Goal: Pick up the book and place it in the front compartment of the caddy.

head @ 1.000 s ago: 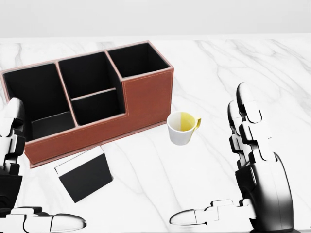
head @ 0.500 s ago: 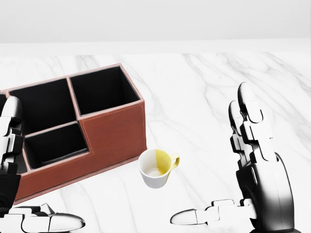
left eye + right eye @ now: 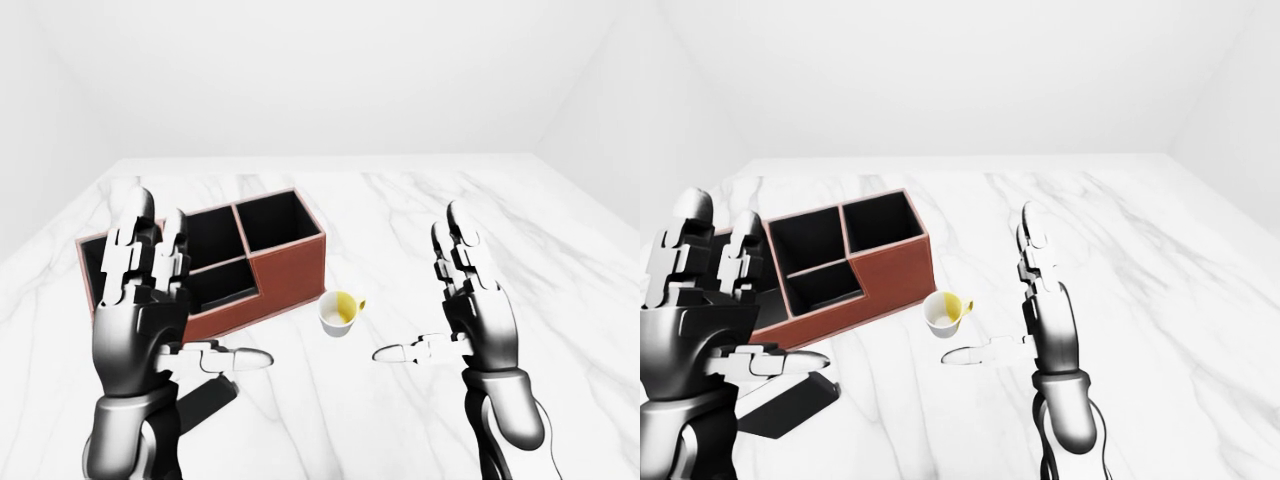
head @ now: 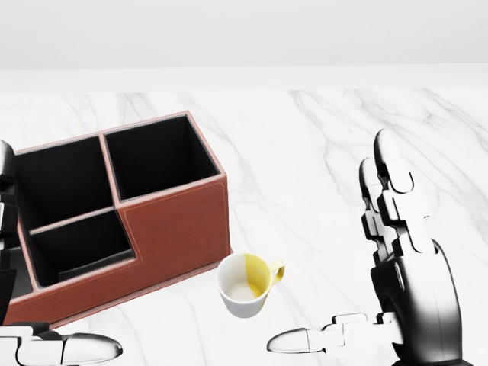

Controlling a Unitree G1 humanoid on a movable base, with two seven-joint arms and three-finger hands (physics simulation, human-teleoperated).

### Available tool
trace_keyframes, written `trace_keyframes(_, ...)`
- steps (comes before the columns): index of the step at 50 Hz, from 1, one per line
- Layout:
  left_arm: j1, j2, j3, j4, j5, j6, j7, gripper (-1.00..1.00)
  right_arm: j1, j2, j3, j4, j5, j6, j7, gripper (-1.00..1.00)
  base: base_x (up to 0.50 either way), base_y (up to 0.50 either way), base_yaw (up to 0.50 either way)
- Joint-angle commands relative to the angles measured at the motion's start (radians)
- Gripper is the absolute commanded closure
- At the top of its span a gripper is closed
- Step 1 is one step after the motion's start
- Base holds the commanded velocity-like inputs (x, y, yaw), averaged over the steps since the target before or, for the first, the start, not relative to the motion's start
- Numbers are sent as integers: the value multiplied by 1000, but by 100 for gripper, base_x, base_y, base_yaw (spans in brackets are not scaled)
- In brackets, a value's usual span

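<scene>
At the left of the left-eye view the left hand [image 3: 140,320] is held upright above the marble table [image 3: 560,300], back toward the camera, with its fingers spread straight upward and its thumb stretched out to the right; nothing is held in it. The book [image 3: 780,405], a flat black slab, is seen lying on the table just below that thumb, near the low wall of the brown caddy [image 3: 285,275] and apart from it. The caddy's black compartments are shown with nothing visible in them. Just right of the caddy a white cup [image 4: 244,286] with a yellow inside and handle is seen upright on the table. Farther right the right hand [image 3: 470,310] is raised the same way, fingers extended and thumb pointed left, also empty. Compared with half a second ago, the caddy and cup are placed slightly lower in the head view, a shift of the whole picture, while the right hand's pose is unchanged.
</scene>
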Motion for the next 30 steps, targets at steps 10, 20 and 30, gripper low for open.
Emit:
trace_keyframes(10, -12, 3, 22, -16, -12, 0, -6, -100, 15, -3, 6, -18, -18, 0, 14, -98, 21, -11, 0)
trace_keyframes(20, -29, 44, 91, -35, 36, 0, -107, -100, 8, 3, -7, -16, 3, 0, -1, -98, 2, 0, 0)
trace_keyframes(30, -21, 47, 197, -66, 86, 0, -259, -100, 0, 1, -5, -9, -11, 0, -6, -98, 0, 0, 0)
